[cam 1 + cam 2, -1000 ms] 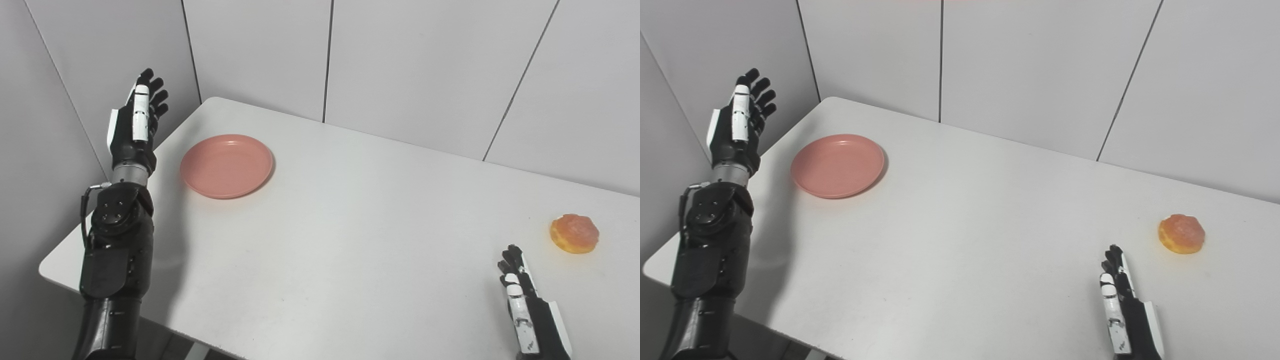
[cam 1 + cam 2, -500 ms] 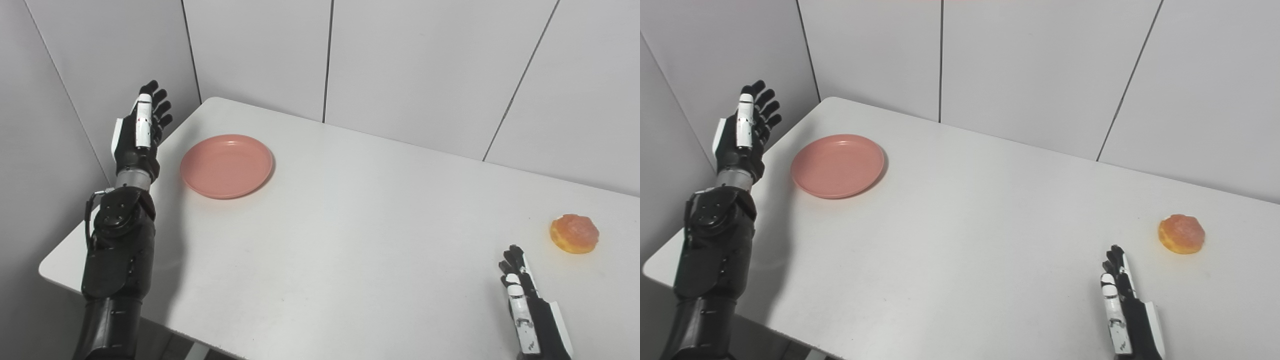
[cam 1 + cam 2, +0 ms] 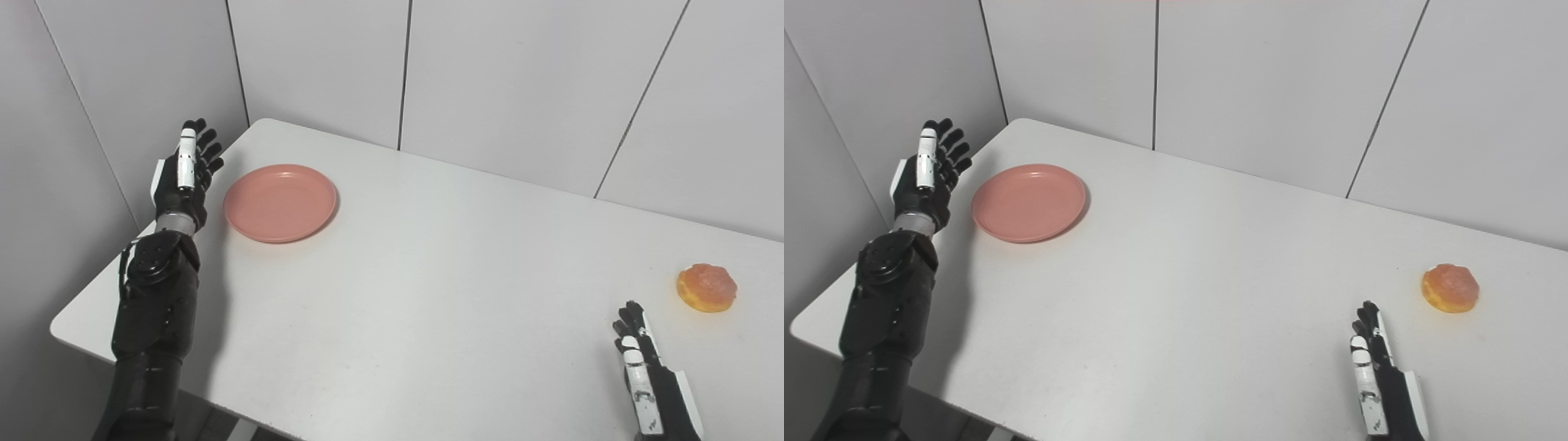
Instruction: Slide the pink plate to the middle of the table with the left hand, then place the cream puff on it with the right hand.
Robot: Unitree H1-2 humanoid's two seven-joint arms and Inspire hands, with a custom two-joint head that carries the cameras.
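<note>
Reaching stage: left hand (image 3: 184, 177) open, empty, just beside pink plate (image 3: 280, 203), plate at its 3 o'clock, untouched, far-left on table (image 3: 429, 294). Right hand (image 3: 649, 380) open, idle; cream puff (image 3: 706, 287) at its 1 o'clock, apart.

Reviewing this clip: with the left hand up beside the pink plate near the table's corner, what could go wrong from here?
The pink plate lies near the table's left edge, and the open left hand is beside it, not touching; a badly aimed push could tip it or send it off the edge. The cream puff sits near the right edge, beyond the open right hand; a clumsy reach might nudge it off.
</note>
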